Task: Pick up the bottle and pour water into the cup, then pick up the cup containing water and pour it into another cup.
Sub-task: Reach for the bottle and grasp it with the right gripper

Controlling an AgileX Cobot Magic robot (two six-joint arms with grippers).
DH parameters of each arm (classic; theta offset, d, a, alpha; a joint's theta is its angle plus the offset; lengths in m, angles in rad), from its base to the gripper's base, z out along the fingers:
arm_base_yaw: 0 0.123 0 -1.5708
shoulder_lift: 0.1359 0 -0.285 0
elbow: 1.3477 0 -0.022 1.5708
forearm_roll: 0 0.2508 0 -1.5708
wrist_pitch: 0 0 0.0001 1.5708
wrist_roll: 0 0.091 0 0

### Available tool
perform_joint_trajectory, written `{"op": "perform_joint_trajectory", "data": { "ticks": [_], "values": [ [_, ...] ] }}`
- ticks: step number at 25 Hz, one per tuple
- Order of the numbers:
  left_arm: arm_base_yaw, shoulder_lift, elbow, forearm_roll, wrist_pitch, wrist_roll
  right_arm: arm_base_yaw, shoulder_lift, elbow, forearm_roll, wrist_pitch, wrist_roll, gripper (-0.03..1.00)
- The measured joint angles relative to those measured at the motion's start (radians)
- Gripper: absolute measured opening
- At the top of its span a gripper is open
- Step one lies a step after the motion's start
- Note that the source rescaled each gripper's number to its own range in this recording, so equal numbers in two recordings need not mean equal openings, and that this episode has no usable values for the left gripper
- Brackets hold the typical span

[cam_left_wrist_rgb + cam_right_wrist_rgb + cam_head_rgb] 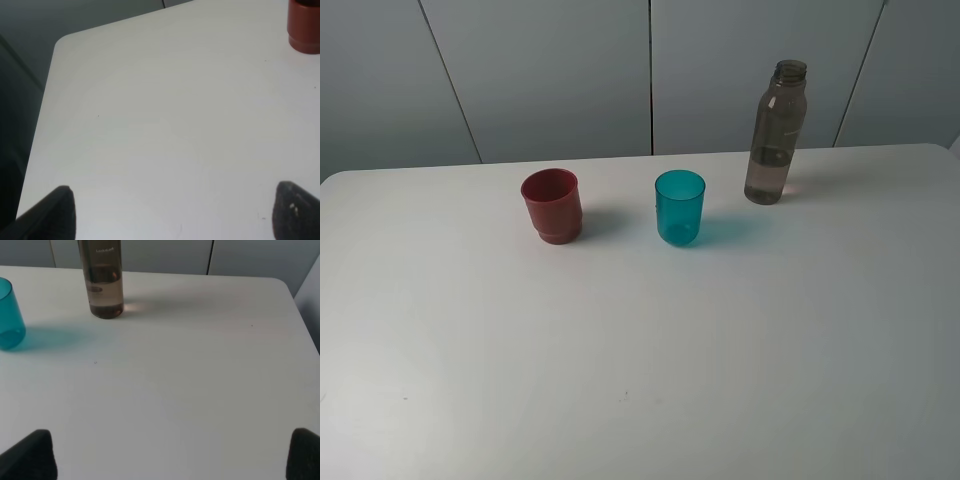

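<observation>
The smoky grey-brown bottle (776,133) stands uncapped at the back right of the white table, with some water in its lower part; the right wrist view shows its lower body (105,282). The translucent teal cup (680,207) stands upright left of it, also at the edge of the right wrist view (9,315). The brick-red cup (552,205) stands upright further left; its base shows in the left wrist view (304,26). Neither gripper appears in the exterior view. My left gripper (175,212) and right gripper (170,455) are open, empty, over bare table, far from the objects.
The white table (640,350) has rounded corners; its left edge and corner show in the left wrist view (55,45), its right edge in the right wrist view (300,305). Grey wall panels (560,70) rise behind the table.
</observation>
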Motion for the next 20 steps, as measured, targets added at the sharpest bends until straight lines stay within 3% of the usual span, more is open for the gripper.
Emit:
{"op": "perform_joint_trajectory", "data": {
  "ticks": [20],
  "values": [
    [0.0,0.0,0.0,0.0,0.0,0.0,0.0,0.0,0.0,0.0,0.0,0.0,1.0]
  ]
}}
